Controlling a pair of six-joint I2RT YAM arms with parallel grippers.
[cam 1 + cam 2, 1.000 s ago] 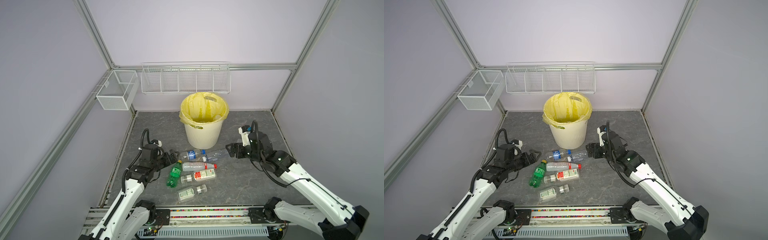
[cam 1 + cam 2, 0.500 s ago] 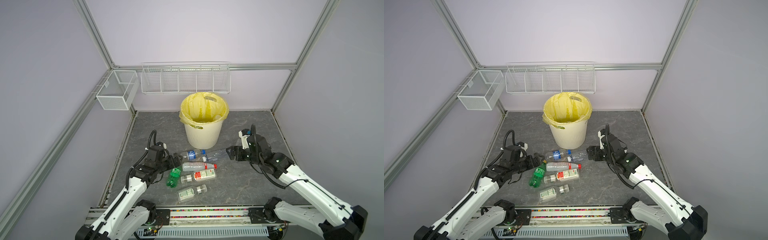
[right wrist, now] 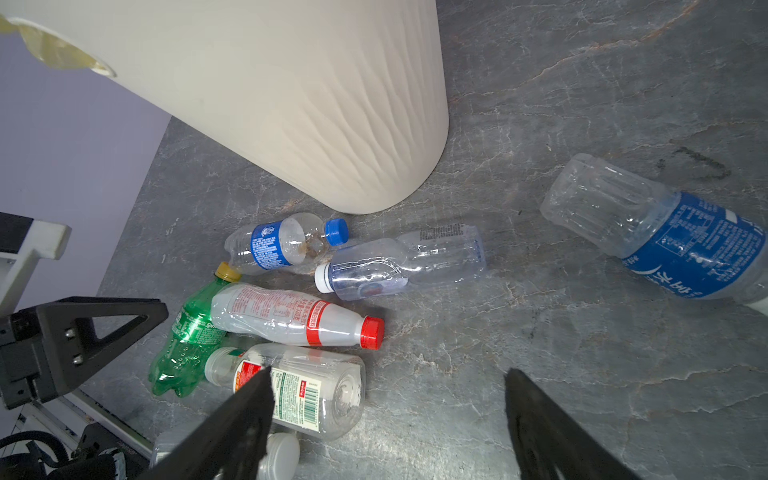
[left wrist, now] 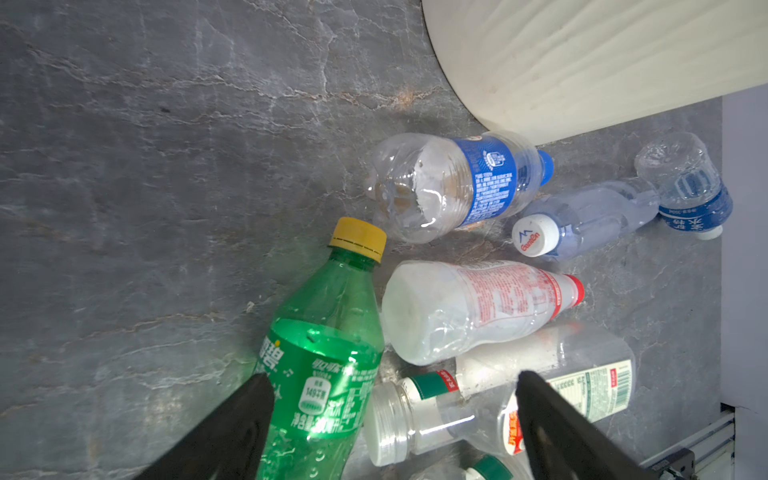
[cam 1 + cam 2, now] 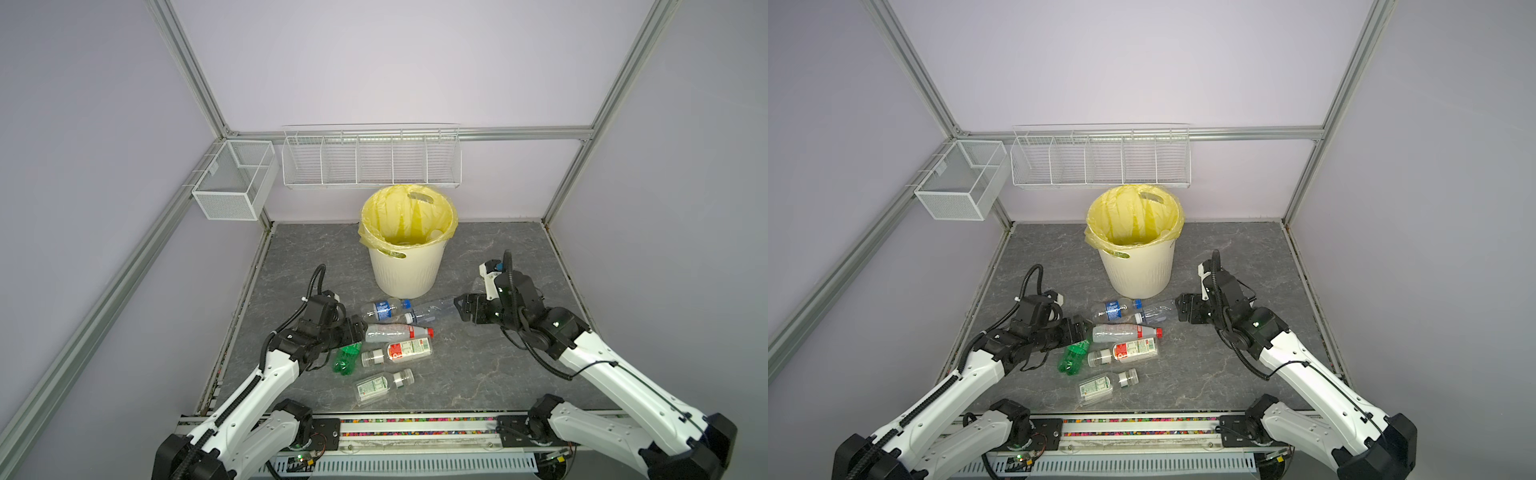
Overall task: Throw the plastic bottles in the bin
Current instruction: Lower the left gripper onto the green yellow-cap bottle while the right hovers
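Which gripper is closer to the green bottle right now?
Left. The left gripper sits right over the green bottle, jaws open astride its upper half. The right gripper is well off to the other side, by a clear bottle.

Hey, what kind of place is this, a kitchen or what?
Probably a robot test cell: two robot arms mounted on a rail, bare walls in an aluminium frame, and plastic bottles lying beside a lined bin.
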